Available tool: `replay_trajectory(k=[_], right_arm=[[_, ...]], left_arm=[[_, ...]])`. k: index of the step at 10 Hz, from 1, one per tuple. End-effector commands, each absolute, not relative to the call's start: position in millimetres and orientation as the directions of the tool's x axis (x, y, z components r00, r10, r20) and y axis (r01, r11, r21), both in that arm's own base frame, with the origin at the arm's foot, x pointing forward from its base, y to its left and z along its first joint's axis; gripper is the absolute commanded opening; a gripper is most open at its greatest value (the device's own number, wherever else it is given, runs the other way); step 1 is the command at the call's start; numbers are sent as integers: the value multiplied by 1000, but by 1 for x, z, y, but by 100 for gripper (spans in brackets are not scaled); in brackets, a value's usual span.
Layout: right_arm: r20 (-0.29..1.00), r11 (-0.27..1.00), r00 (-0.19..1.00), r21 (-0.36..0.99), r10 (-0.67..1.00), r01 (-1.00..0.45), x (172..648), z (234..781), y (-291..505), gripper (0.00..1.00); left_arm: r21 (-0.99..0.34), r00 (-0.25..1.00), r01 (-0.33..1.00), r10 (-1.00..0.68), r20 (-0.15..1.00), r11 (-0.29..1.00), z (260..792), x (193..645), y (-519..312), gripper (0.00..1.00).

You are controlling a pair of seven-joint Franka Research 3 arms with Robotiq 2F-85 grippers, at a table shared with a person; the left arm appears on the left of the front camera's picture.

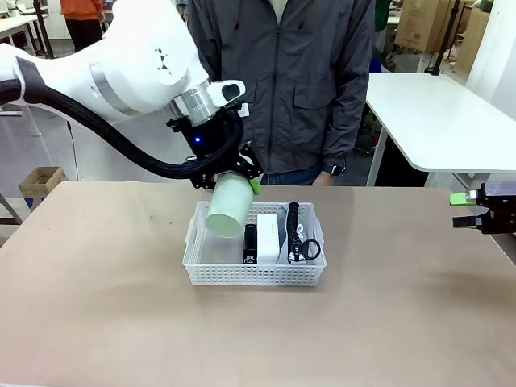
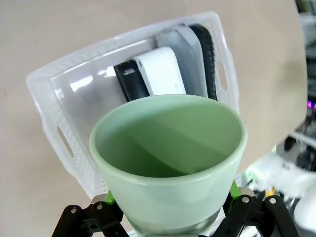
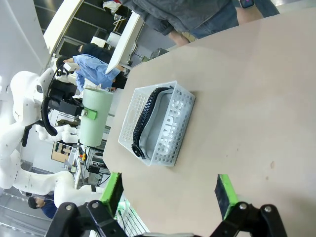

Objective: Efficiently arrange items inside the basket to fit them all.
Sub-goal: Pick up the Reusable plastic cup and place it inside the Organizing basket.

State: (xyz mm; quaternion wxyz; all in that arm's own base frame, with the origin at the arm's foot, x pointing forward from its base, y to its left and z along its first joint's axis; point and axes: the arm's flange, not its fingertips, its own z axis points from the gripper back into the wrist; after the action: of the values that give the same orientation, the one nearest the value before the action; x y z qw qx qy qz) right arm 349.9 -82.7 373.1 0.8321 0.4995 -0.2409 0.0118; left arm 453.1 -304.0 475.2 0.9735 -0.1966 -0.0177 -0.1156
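Pale green cup (image 1: 227,207) held tilted over the white basket's (image 1: 254,274) empty left end.
It is clamped by the left gripper (image 1: 239,179); stapler (image 1: 250,243), white box (image 1: 268,236) and pouch (image 1: 292,234) are packed at right. The right gripper (image 1: 466,210) is kept open, well apart.

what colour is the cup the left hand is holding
Pale green cup, clearest in the left wrist view.

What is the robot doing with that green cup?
The left gripper is holding the pale green cup, tilted, above the empty left part of the white basket. A black stapler, a small white box and a grey pouch already stand packed on the basket's right side. The right gripper waits open at the table's edge. A person stands behind, watching.
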Motion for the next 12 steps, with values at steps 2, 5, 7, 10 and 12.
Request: replay_trajectory(k=[2, 5, 7, 10, 12], right_arm=[[400, 486, 885, 838, -240, -247, 350, 376, -83, 100], [400, 486, 885, 838, -240, -247, 350, 376, -83, 100], [400, 486, 885, 838, -240, -247, 350, 376, -83, 100], [400, 486, 885, 838, -240, -247, 350, 376, -83, 100], [400, 486, 885, 838, -240, -247, 350, 376, -83, 100]], left_arm=[[-212, 997, 29, -12, 79, 977, 463, 444, -313, 89], [-127, 999, 16, -12, 34, 992, 448, 445, -319, 89], [-28, 998, 2, 0, 67, 1000, 432, 457, -324, 89], [43, 995, -7, 3, 97, 999, 412, 466, -329, 89], [75, 997, -6, 1, 71, 997, 402, 471, -335, 89]])
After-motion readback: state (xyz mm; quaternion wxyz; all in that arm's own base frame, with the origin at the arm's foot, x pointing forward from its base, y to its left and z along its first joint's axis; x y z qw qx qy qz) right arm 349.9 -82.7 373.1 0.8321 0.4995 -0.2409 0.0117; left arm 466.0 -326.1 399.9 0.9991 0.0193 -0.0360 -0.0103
